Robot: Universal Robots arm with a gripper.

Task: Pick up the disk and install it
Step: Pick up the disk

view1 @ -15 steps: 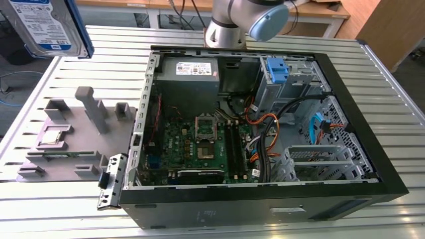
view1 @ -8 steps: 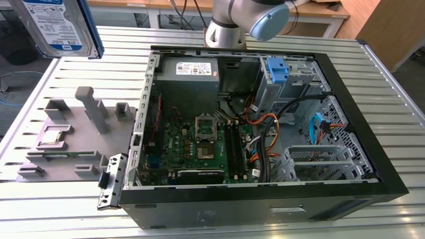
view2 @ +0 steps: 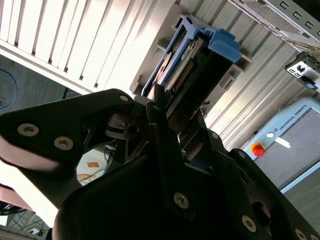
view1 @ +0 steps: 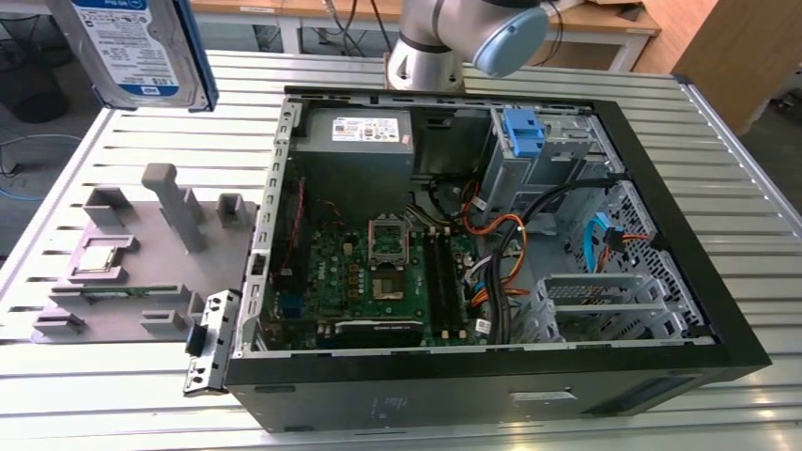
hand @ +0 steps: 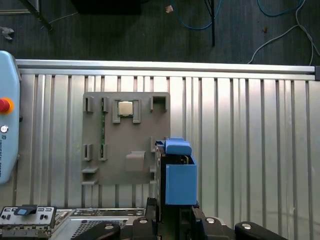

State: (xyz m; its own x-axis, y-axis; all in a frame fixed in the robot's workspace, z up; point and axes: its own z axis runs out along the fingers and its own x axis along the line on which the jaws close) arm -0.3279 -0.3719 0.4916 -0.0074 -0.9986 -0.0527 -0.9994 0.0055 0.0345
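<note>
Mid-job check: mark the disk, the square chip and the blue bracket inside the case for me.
disk (view1: 128, 43): exterior view, on its white-and-blue label.
square chip (hand: 125, 108): first wrist view, on its silver top.
blue bracket (view1: 520, 132): exterior view, on its upper face.

- My arm (view1: 424, 58) is a smooth silver-grey tube, seen at the far edge of the exterior view.
- Its joint is closed by a round, pale-blue cap (view1: 512, 39) with a soft sheen.
- My gripper (view2: 176, 114) is matte black all over, built from thick, flat plates and link bars with rounded edges.
- Silver socket-head screws (view2: 28, 130) stud those plates. In the second wrist view two sit side by side on one broad link, with single ones on other links.
- In the first wrist view my black knuckles (hand: 102, 231) are rounded and carry the same bright screws.
</note>
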